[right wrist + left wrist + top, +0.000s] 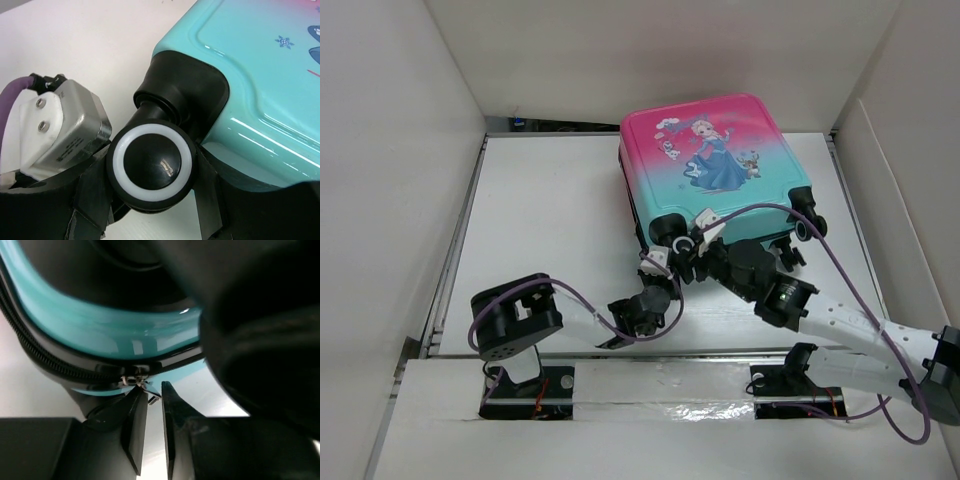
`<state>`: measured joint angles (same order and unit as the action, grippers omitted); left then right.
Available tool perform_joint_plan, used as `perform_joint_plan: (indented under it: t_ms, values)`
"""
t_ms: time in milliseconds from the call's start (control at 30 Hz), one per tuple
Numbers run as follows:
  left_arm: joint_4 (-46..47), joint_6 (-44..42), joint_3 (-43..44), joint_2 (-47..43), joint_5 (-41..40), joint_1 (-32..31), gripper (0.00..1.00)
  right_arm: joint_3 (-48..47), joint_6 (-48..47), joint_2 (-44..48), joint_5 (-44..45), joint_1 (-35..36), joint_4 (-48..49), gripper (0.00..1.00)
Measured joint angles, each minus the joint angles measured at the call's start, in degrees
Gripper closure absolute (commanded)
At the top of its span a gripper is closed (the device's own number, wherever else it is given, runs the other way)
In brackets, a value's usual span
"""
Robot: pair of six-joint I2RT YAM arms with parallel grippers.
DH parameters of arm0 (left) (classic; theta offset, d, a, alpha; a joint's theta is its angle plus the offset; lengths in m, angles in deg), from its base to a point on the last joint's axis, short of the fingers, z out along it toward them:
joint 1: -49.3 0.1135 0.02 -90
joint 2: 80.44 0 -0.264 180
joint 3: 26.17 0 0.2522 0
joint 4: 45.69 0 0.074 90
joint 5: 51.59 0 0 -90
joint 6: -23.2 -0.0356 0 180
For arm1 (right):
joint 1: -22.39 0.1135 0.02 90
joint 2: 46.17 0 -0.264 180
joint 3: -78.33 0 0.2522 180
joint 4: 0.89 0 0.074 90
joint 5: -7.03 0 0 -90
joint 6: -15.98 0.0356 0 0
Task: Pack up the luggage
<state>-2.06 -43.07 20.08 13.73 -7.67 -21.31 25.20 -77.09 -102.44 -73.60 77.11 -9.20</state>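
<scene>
Right fingers (207,207) clamp a wheel (152,167) of the shut suitcase (715,165)
Left fingers (134,430) nearly meet, zipper pull (139,383) at their tips; grip unclear.

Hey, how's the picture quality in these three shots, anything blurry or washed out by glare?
Top external view: even, soft light, the suitcase sharp. Left wrist view: zipper pull in focus, a large dark shape at right blurred, pale reflections on the suitcase's teal. Right wrist view: wheel crisp, small glare spot on its hub.
</scene>
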Motion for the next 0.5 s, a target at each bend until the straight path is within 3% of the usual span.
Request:
perform_joint_plan:
  t_ms: [67, 100, 133, 233, 333, 433, 467, 500]
  values:
    - [1.4, -1.8, 0.0, 0.0, -0.8, -0.6, 0.84, 0.0, 0.1, 0.3, -0.2, 0.1, 0.2, 1.0]
    - [1.8, -2.3, -0.2, 0.0, -1.1, -0.9, 0.77, 0.1, 0.2, 0.5, -0.2, 0.1, 0.1, 1.0]
    - [2.2, -2.5, -0.2, 0.0, -1.2, -1.0, 0.6, 0.2, 0.2, 0.7, -0.3, 0.2, 0.1, 1.0]
    - [3.1, -2.6, -0.5, 0.0, -0.9, -1.7, 0.53, 0.4, 0.6, 1.1, -0.2, 0.1, 0.2, 1.0]
    - [3.1, -2.9, -0.6, 0.2, -1.3, -2.0, 0.61, 0.7, 0.9, 1.4, -0.1, 0.1, 0.2, 1.0]
    - [3.8, -4.0, -0.5, 0.5, -1.7, -1.8, 0.86, 0.8, 0.9, 1.6, -0.1, 0.1, 0.1, 1.0]
    - [3.9, -4.4, -0.4, 0.6, -1.9, -1.6, 1.0, 0.9, 0.9, 1.7, -0.2, 0.1, 0.1, 1.0]
    - [3.9, -4.5, -0.2, 0.7, -2.3, -1.4, 1.0, 0.9, 0.8, 1.8, -0.2, 0.1, 0.0, 1.0]
